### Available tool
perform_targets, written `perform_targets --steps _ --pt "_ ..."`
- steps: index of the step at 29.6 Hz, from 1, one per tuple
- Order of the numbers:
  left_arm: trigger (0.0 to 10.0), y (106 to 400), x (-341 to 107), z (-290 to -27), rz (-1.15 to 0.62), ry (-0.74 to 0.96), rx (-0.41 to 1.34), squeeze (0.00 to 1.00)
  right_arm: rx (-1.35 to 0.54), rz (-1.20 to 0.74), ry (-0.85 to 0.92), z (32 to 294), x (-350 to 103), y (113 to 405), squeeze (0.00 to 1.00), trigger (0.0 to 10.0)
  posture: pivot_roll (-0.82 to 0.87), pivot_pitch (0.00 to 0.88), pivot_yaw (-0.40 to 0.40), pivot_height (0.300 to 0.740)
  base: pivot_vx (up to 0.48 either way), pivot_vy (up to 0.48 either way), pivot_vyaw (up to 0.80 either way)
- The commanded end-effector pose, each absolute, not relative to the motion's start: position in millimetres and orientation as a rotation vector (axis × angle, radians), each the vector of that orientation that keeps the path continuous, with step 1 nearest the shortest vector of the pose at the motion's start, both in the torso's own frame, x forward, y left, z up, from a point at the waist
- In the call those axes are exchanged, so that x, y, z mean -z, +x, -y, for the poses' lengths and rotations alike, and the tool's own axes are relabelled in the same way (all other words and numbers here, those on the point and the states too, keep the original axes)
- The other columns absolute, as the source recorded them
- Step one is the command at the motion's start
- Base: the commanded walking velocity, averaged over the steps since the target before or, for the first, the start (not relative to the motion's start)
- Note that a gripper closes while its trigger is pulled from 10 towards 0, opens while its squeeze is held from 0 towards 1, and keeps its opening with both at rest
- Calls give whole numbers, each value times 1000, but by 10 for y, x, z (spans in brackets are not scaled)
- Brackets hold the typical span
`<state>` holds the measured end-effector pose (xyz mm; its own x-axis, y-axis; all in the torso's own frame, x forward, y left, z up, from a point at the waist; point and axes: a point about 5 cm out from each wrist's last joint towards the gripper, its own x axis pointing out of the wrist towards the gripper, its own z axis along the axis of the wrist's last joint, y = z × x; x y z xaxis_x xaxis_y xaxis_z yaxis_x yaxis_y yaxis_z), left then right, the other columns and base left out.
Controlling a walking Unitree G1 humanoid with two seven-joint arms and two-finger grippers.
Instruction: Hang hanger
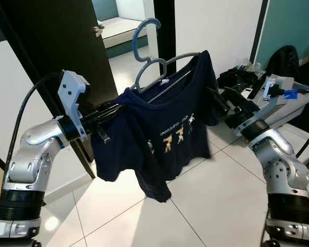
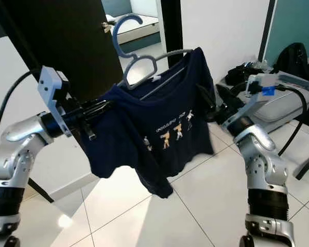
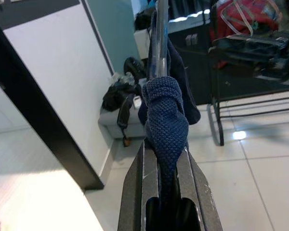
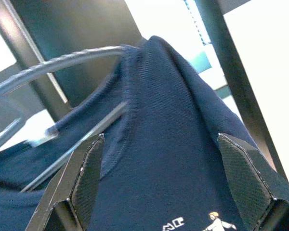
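A blue-grey hanger (image 1: 153,68) carries a navy T-shirt (image 1: 154,128) with a small print on the chest, and its hook (image 1: 143,36) points up toward the doorway. My left gripper (image 1: 112,110) is shut on the hanger's shirt-covered shoulder end, and the left wrist view shows navy fabric (image 3: 166,120) pinched between the fingers under the hanger bar (image 3: 160,38). My right gripper (image 1: 219,103) is open at the shirt's other shoulder. In the right wrist view its fingers (image 4: 86,168) stand wide apart in front of the cloth (image 4: 173,159).
A dark door (image 1: 56,41) with a metal handle (image 1: 98,30) stands open right behind the hanger. Black bags (image 1: 237,80) and a grey case (image 1: 301,98) lie on the right. White floor tiles (image 1: 211,195) spread below. A black rack (image 3: 250,72) appears in the left wrist view.
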<state>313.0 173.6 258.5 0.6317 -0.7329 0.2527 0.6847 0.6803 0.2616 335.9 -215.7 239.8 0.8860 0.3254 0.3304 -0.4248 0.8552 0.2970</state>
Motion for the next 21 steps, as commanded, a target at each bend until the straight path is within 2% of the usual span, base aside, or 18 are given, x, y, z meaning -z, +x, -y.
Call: perform_targets --steps 1,11,13,21 --pt "10000 3093 -2640 -1774 392 135 793 0 -420 257 422 2084 -2365 3376 0 10000 -80 0 107 740 0 0 0" --pt "10000 3062 -2579 -1658 381 141 819 0 -392 163 482 1907 -2257 3430 0 10000 -75 0 103 740 0 0 0" --pt "10000 3043 -2555 -1603 375 147 844 0 -454 162 512 1792 -2289 3418 0 10000 -74 0 105 740 0 0 0" --pt "10000 3009 -2555 -1549 375 144 876 0 -435 168 548 1776 -2316 3440 0 10000 -73 0 105 740 0 0 0"
